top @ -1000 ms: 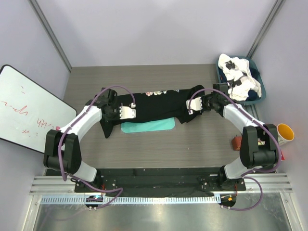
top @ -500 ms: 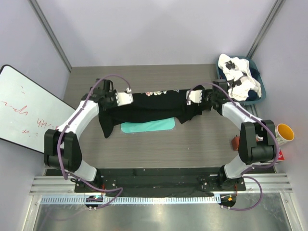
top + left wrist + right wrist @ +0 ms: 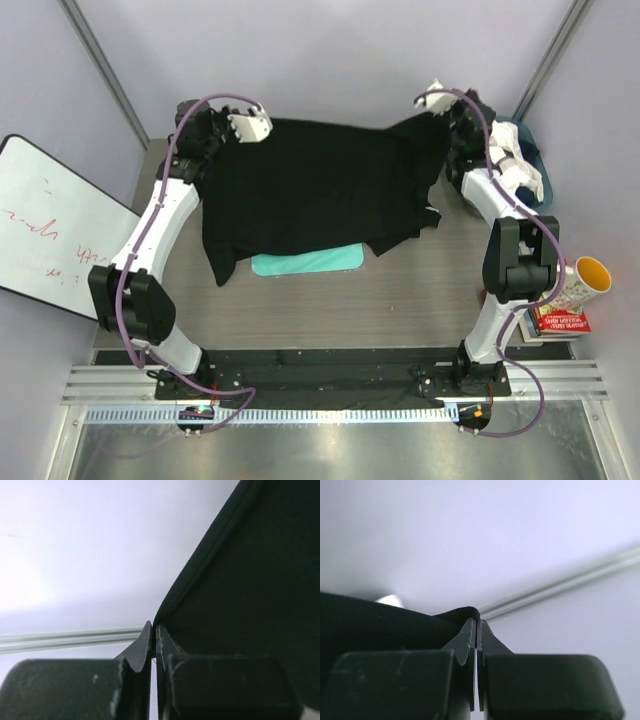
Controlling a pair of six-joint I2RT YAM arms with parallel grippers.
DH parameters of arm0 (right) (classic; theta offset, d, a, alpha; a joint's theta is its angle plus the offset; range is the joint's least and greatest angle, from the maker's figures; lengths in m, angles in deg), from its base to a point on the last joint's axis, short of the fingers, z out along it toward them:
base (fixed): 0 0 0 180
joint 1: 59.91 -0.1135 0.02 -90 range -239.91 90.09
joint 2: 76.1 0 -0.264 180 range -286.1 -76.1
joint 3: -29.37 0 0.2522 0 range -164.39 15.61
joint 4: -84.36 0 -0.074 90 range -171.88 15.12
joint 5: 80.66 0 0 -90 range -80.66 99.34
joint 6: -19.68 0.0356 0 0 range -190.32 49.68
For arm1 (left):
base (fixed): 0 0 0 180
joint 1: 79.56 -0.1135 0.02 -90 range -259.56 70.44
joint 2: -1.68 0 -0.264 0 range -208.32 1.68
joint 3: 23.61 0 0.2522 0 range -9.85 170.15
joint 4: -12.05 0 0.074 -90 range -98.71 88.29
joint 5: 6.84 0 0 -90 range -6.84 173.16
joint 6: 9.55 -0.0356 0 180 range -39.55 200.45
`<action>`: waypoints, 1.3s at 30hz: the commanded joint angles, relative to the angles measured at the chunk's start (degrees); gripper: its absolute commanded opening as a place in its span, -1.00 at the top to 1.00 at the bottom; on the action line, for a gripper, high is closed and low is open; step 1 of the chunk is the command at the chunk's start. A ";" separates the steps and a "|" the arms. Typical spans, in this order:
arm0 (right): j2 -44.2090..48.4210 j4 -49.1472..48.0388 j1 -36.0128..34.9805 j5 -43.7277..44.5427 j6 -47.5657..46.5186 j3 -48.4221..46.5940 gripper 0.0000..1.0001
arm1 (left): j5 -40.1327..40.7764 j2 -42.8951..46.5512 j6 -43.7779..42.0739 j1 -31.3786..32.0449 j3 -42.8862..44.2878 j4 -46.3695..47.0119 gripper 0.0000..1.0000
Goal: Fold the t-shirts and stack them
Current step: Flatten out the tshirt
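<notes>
Cloth of the black t-shirt (image 3: 310, 190) is stretched between the two arms at the far side of the table (image 3: 420, 300), with its lower edge trailing onto the tabletop and over the far edge of the flat teal board (image 3: 307, 263). The left gripper (image 3: 155, 630) is clamped on one upper edge of the shirt, its jaws pressed together with a seamed hem running out from between them. The right gripper (image 3: 476, 625) pinches the opposite edge the same way, a small fold of black fabric poking out at its tips. Holding two edges high and well apart lets the weight of the cloth pull out its creases, so this looks like a spread before the shirt is laid flat for folding, probably over the board. One sleeve (image 3: 425, 215) hangs loose on the right. The side facing the overhead camera is plain black, with no print or script showing. A white t-shirt with black patches (image 3: 522, 172) lies crumpled in a blue bin (image 3: 528, 132) behind the right arm, not yet folded. At the left leans a whiteboard (image 3: 50, 230) with faint red scribbles that cannot be read. To the right stand a yellow cup (image 3: 592, 273) and a red printed book (image 3: 560, 322), its lettering too small to make out.
</notes>
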 commanded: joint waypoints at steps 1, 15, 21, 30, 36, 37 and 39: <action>0.35 -11.96 3.65 7.09 4.79 -11.71 0.98 | 3.22 -1.31 -4.99 -1.21 6.23 14.77 0.99; 26.17 -17.41 4.72 -9.70 2.51 1.44 0.98 | -7.84 13.52 -2.37 -1.38 7.30 25.26 1.00; 38.91 -14.69 4.72 -18.29 2.16 3.12 0.98 | -13.63 23.38 -5.00 -1.47 3.43 26.23 0.99; 40.79 -11.35 4.63 -24.29 2.77 -7.95 0.98 | -15.06 29.63 -8.34 -1.47 3.16 26.84 1.00; 32.00 -3.44 4.55 -21.83 4.89 -19.47 0.98 | -16.11 26.13 -6.32 -1.38 5.97 16.31 1.00; 31.12 -3.00 4.55 -22.35 3.84 -18.95 0.98 | -15.85 25.24 -6.67 -1.47 5.97 14.47 1.00; 28.40 -3.52 4.55 -24.11 0.68 -16.06 0.98 | -15.85 22.09 -9.11 -1.56 5.71 8.49 1.00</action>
